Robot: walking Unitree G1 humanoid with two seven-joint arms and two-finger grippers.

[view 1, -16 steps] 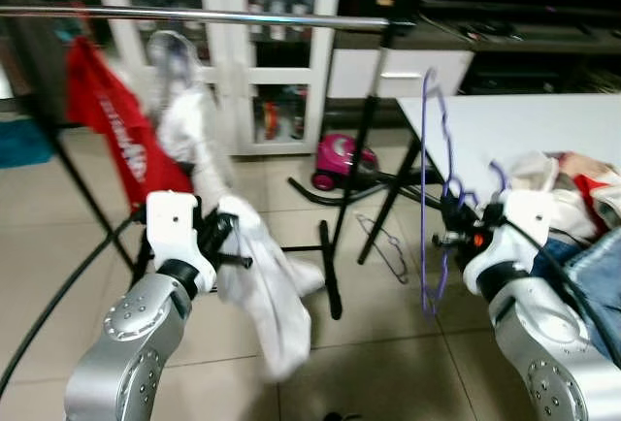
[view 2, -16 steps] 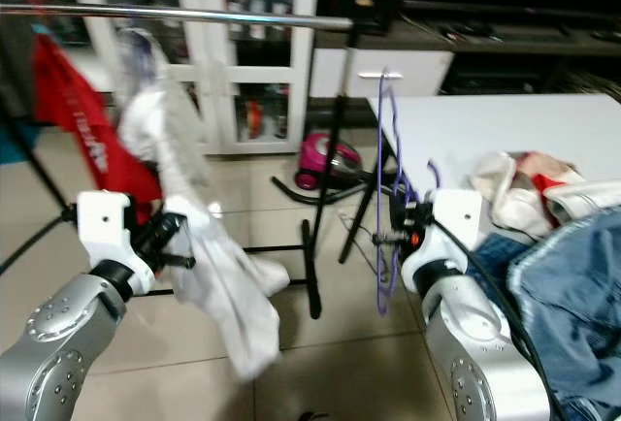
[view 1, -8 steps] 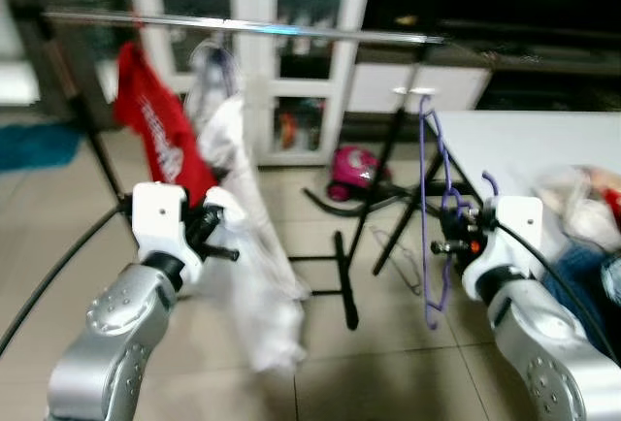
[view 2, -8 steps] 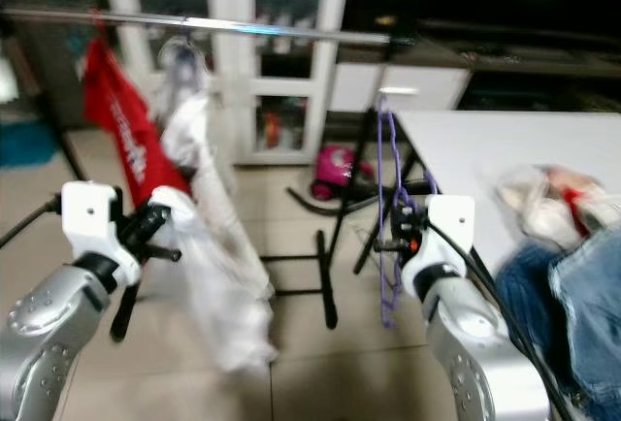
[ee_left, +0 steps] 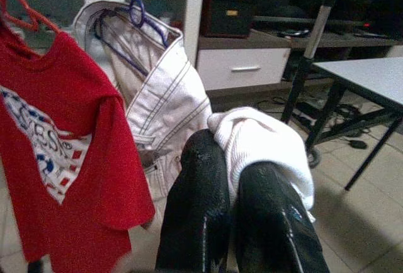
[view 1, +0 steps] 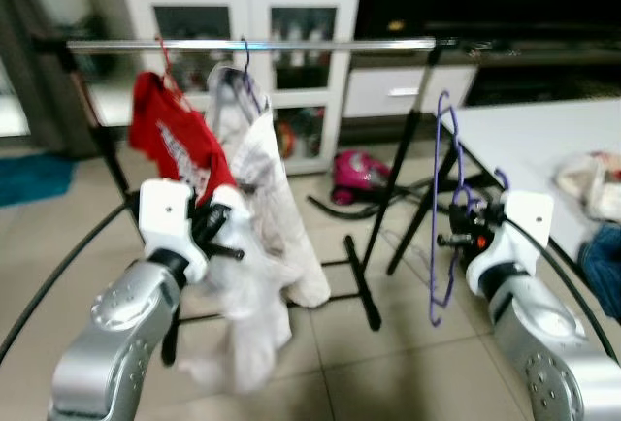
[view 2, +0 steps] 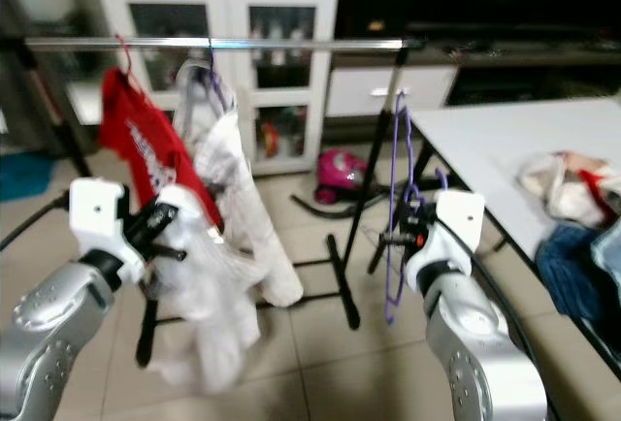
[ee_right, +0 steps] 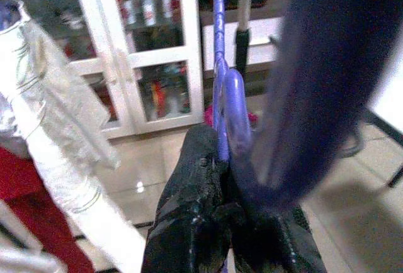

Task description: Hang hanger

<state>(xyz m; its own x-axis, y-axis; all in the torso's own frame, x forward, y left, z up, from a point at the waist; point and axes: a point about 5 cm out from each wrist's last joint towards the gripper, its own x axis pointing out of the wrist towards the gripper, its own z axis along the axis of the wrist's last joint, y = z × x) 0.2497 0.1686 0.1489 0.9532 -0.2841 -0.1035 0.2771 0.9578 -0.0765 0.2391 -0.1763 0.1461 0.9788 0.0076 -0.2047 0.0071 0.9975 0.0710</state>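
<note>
My right gripper (view 1: pixel 456 240) is shut on a purple hanger (view 1: pixel 443 178), which stands upright beside the rack's right post; the right wrist view has its purple wire (ee_right: pixel 220 65) between my fingers (ee_right: pixel 195 178). A silver rail (view 1: pixel 291 45) runs across the rack. On it hang a red T-shirt (view 1: pixel 173 145) on a red hanger and a white garment (view 1: pixel 257 164) on a purple hanger. My left gripper (view 1: pixel 225 232) is shut on a fold of another white garment (ee_left: pixel 261 138).
A white table (view 1: pixel 543 135) with a heap of clothes (view 2: pixel 572 198) stands at the right. Behind the rack are a white glass-door cabinet (view 1: pixel 247 14) and a pink vacuum cleaner (view 1: pixel 357 171) on the tiled floor. Black rack legs (view 1: pixel 364 285) spread across the floor.
The camera has shifted, so the rack sits more centred. Both grippers keep their hold; the white garment hangs nearer the rail and the red T-shirt.
</note>
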